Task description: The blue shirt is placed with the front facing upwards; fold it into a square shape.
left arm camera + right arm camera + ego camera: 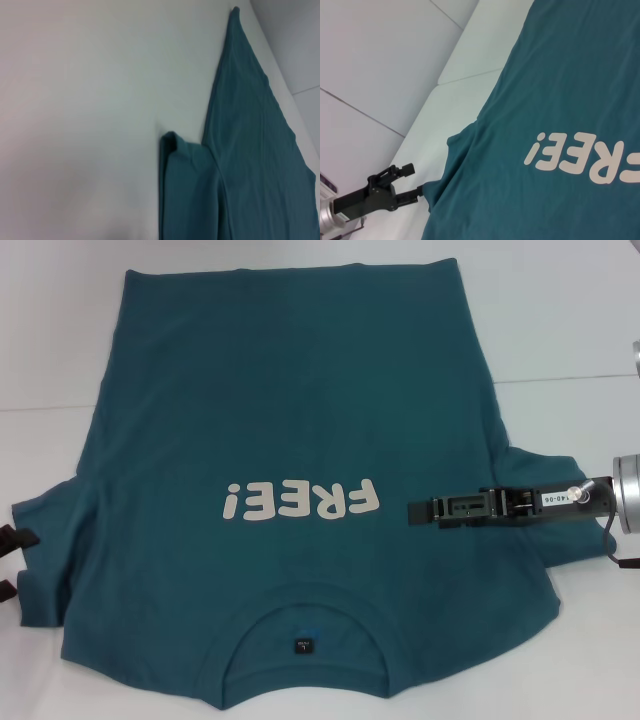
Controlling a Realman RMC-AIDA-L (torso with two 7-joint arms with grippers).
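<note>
The right gripper [415, 511] reaches in from the robot's right, its long black body lying level over the blue shirt [280, 420], tips just off the end of the white "FREE!" lettering [300, 499]. Seen from the head camera edge-on, so whether its fingers stand wide or narrow, I cannot tell. Under that arm, the right sleeve [535, 490] spreads out flat on the white table [560, 320].

Over on the other side, the left gripper [14, 562] sits at the outer edge of the left sleeve [45, 540]; only two dark fingertips show at the picture's border, set apart with the sleeve hem between them. The right wrist camera catches that same gripper [422, 189] across the shirt, one finger up and clear, the other touching the sleeve edge.

The shirt itself lies front-up in the middle of the table, collar [300, 640] nearest the robot, hem at the far end, body smooth.
</note>
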